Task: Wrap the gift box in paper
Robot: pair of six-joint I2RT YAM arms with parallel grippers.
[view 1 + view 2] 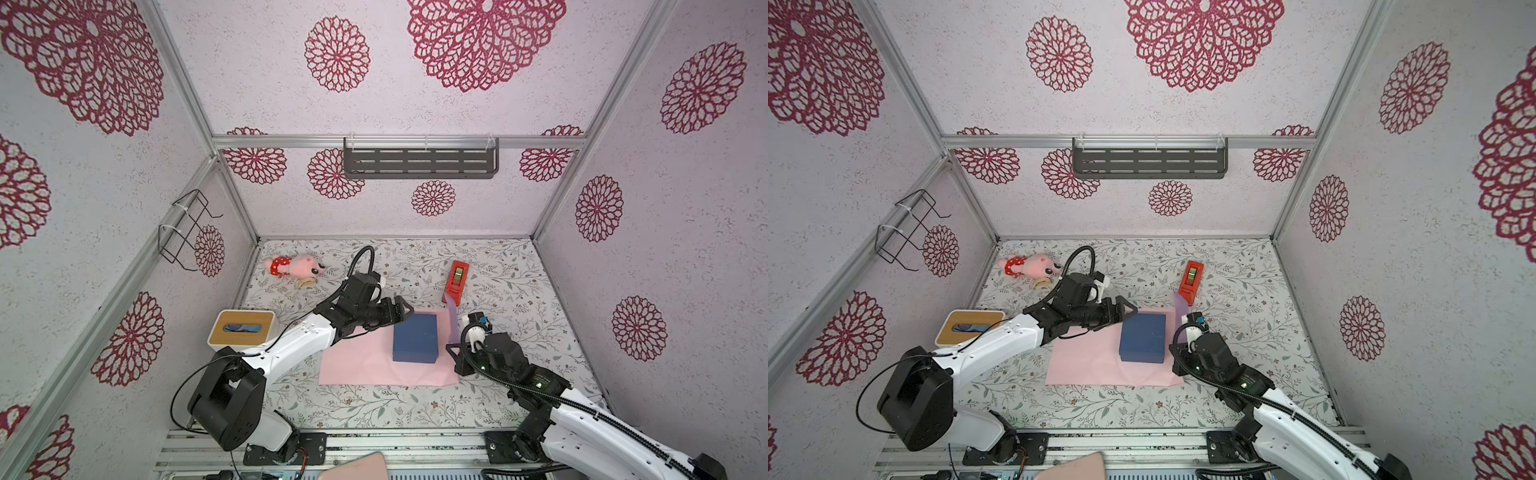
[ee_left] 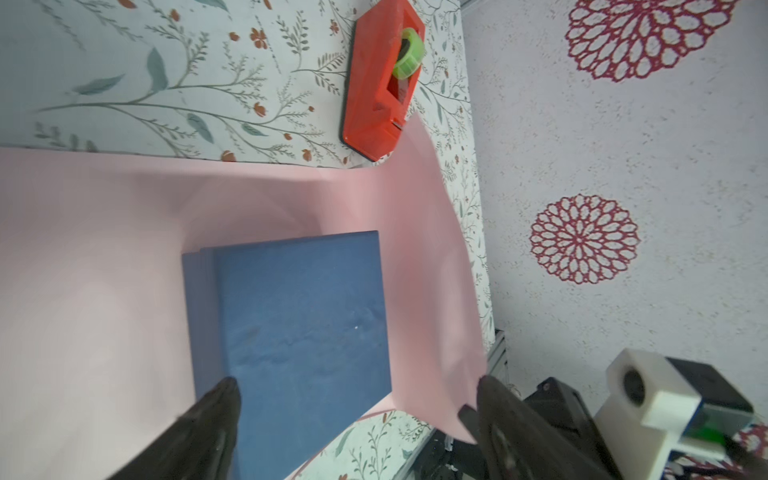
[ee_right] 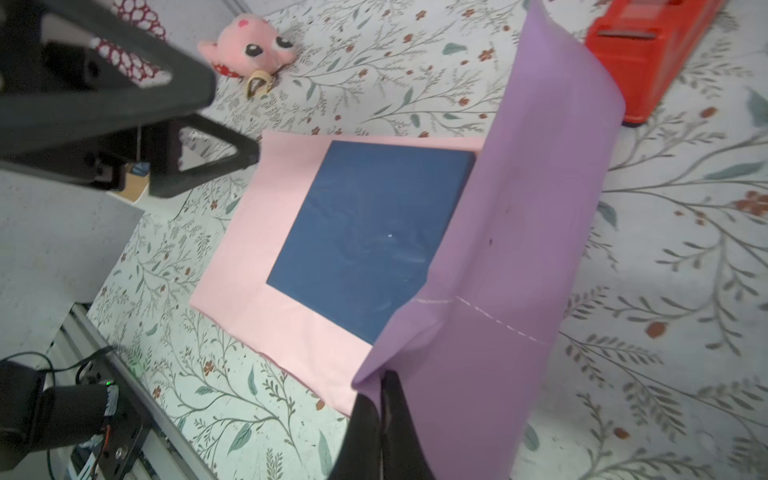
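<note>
The navy gift box stands on the pink paper, toward the sheet's right side. My right gripper is shut on the paper's right edge. That edge is lifted beside the box, with its lilac face showing. My left gripper hangs open over the box's far left corner, holding nothing. In the left wrist view the box lies between the spread fingers, and the raised pink flap stands next to one finger.
A red tape dispenser lies just behind the lifted flap. A white tissue box with a wooden top sits at the left under my left arm. A pink plush toy lies at the back left. A dark shelf hangs on the back wall.
</note>
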